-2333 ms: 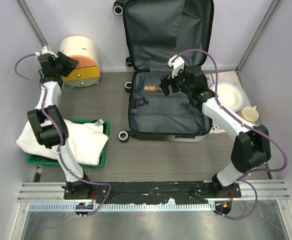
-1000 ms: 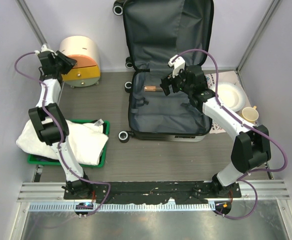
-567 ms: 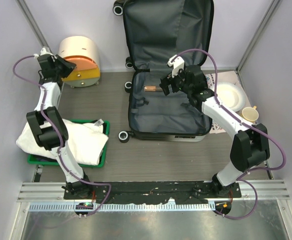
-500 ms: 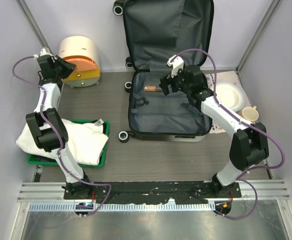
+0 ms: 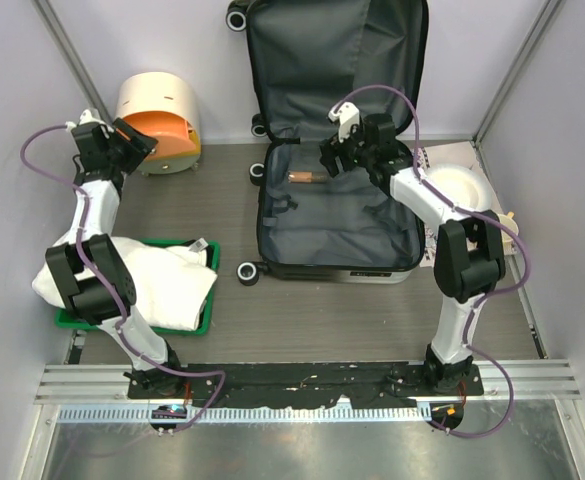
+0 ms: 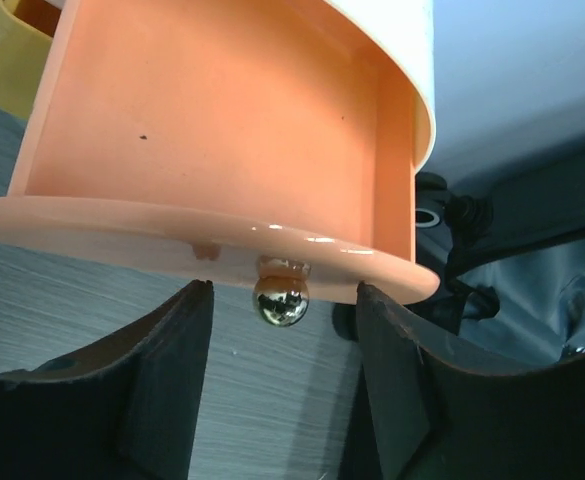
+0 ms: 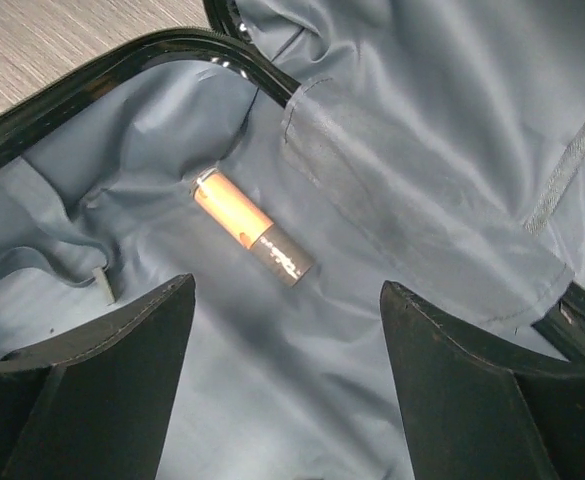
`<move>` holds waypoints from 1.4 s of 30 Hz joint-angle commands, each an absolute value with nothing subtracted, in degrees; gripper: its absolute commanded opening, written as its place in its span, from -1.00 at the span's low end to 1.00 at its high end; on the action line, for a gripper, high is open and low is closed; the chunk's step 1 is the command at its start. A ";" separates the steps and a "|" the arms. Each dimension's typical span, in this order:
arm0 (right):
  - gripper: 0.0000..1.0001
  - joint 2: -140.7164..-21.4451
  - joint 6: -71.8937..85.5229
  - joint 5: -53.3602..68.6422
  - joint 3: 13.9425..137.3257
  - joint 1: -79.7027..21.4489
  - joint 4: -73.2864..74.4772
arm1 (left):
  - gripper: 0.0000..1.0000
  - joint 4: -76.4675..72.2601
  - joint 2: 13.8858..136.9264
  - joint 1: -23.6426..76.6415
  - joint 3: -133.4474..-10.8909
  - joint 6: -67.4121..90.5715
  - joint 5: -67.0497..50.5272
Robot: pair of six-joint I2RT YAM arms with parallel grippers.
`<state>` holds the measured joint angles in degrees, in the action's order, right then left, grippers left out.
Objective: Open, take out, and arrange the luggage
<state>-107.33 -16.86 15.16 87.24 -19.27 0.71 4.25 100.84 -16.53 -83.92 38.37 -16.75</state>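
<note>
- Bare grey table [image 5: 212,200] lies free between the open hard-shell luggage [image 5: 337,215], mid-table, and a green plastic tray [image 5: 172,327] of white cloth [image 5: 122,275].
- Left tool [image 6: 282,295], jaws apart, flanks the silver ball knob [image 6: 280,300] of an orange drawer [image 6: 222,130] without touching.
- Right tool [image 7: 287,290], jaws wide, hovers over a small tan-and-dark tube [image 7: 253,229].
- Luggage lid [image 5: 322,60] leans on the back wall [image 5: 172,40]; grey lining shows.

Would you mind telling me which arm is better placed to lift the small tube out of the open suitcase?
Right. The right tool hangs open directly over the tube inside the luggage. The left tool is away at the orange drawer, straddling its knob.
</note>
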 commanded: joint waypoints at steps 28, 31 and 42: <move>0.32 -137.19 -50.70 11.35 108.55 -22.14 6.43 | 0.66 12.40 79.98 -20.04 -79.28 24.86 -28.13; 0.31 -138.69 -52.99 8.80 109.24 -22.67 5.54 | 0.66 11.52 79.19 -20.13 -78.58 26.27 -28.56; -0.12 -143.71 -58.80 7.38 112.15 -22.85 2.90 | 0.65 10.90 77.96 -20.04 -77.34 25.93 -28.30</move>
